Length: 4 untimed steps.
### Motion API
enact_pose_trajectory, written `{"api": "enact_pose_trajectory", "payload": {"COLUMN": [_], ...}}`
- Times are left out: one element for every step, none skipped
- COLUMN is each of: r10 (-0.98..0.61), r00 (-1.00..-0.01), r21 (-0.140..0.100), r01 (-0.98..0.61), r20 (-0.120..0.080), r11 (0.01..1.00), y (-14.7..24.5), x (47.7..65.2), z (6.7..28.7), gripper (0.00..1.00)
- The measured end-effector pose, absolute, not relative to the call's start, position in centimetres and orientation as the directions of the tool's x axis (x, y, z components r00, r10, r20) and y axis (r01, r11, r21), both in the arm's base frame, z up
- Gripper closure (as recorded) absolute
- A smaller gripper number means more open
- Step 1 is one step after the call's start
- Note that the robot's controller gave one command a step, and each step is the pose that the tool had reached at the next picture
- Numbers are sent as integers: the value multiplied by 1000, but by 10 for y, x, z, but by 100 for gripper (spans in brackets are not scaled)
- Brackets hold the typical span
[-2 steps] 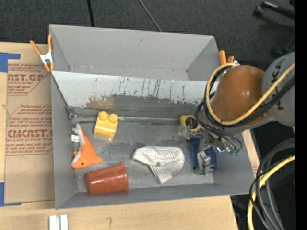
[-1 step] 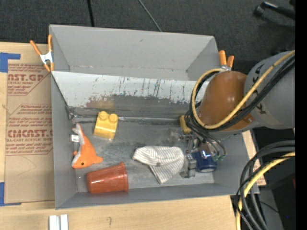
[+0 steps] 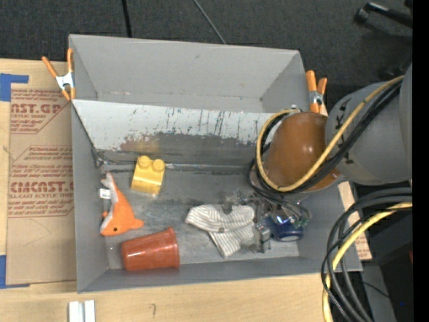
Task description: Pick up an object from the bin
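My gripper (image 3: 261, 221) is low in the bin's front right part, under the arm's orange cover. It sits right at the right end of a crumpled white cloth with grey stripes (image 3: 218, 224), which lies on the floor at front centre. A small blue thing with a shiny part (image 3: 287, 228) lies just right of the gripper, partly hidden by cables. Whether the gripper touches the cloth or the blue thing I cannot tell.
A red plastic cup (image 3: 151, 249) lies on its side at the front left. An orange toy fish (image 3: 116, 215) rests by the left wall, and a yellow toy brick (image 3: 148, 174) stands behind it. The arm and its cables cover the bin's right side.
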State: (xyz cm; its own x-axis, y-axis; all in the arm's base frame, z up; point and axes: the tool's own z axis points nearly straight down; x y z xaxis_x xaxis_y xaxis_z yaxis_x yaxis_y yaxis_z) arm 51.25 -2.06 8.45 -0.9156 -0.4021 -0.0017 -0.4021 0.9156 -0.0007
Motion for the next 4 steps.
{"api": "enact_pose_trajectory", "payload": {"r10": [-62, -61, -61, -61], "r00": [-998, -998, -998, -998], "r21": [-1, -1, 0, 1], "r01": [-62, -61, -61, -61], "r20": [-4, -3, 2, 9], "r11": [998, 998, 998, 998], "y": [-6, -6, -6, -6], "x": [500, 500, 498, 497], "z": [71, 71, 76, 95], "gripper": [100, 100, 100, 100]}}
